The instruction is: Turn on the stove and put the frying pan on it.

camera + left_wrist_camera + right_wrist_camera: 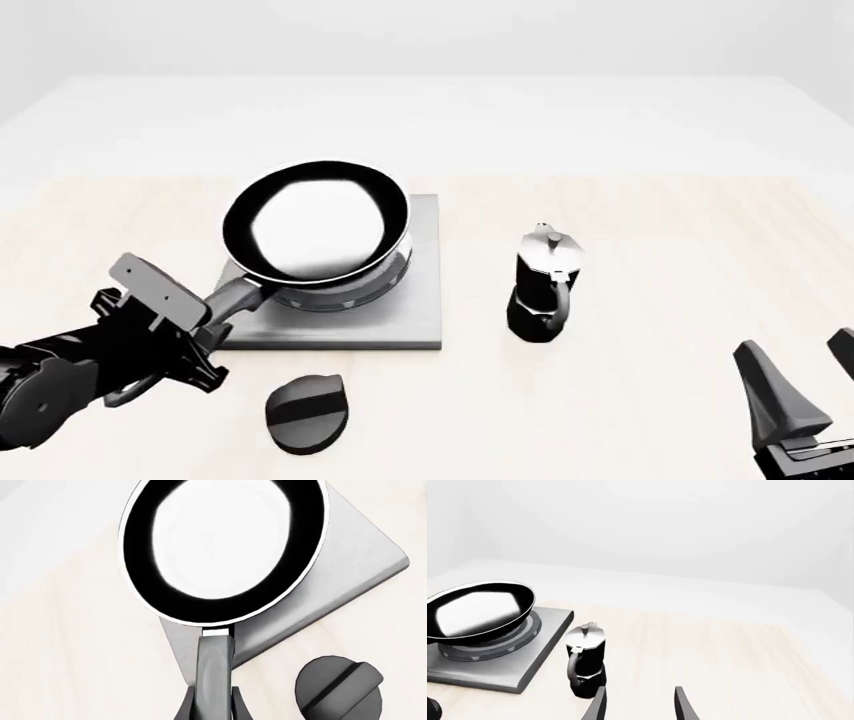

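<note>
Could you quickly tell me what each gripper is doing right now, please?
Left gripper: closed on the frying pan handle, pan over the stove.
Right gripper: open, holding nothing, off to the side of the moka pot.

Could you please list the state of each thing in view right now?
frying pan: tilted over the stove's rings, handle in the left gripper.
stove: flat on the table.
knob: untouched, apart from the stove.
moka pot: upright.
left gripper: shut on the handle.
right gripper: open, empty.
</note>
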### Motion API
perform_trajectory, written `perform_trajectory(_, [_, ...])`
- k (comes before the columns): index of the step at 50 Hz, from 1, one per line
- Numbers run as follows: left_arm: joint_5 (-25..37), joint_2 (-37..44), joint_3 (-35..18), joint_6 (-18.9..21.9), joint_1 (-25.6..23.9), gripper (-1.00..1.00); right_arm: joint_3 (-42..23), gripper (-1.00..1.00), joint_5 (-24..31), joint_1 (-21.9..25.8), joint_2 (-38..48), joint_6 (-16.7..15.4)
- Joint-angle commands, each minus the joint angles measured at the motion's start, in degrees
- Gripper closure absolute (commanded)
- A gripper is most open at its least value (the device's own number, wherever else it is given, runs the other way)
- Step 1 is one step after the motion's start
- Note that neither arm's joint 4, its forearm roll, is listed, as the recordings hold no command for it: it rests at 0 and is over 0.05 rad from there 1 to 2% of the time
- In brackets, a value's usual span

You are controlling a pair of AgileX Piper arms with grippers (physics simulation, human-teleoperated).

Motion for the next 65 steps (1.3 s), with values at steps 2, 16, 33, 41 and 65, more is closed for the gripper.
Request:
perform_trajectory(2, [-2.1, 0.9, -0.2, 0.7, -0.4, 1.0, 0.2, -1.0, -0.2, -0.1, 0.0, 0.1])
perform_trajectory(16, [-4.6, 3.5, 0.5, 1.3, -0.1, 1.0, 0.1, -1.0, -0.2, 0.0, 0.0, 0.2])
perform_trajectory(33, [-5.5, 4.4, 0.8, 1.4, -0.4, 1.0, 0.0, -1.0, -0.1, -0.2, 0.0, 0.3])
perform_trajectory(41, [-5.8, 4.7, 1.0, 1.4, -0.5, 1.0, -0.1, -1.0, 0.0, -0.2, 0.0, 0.2])
perform_trajectory(65, [-4.2, 3.5, -0.3, 0.6, -0.5, -1.0, -0.2, -1.0, 0.0, -0.3, -0.1, 0.4])
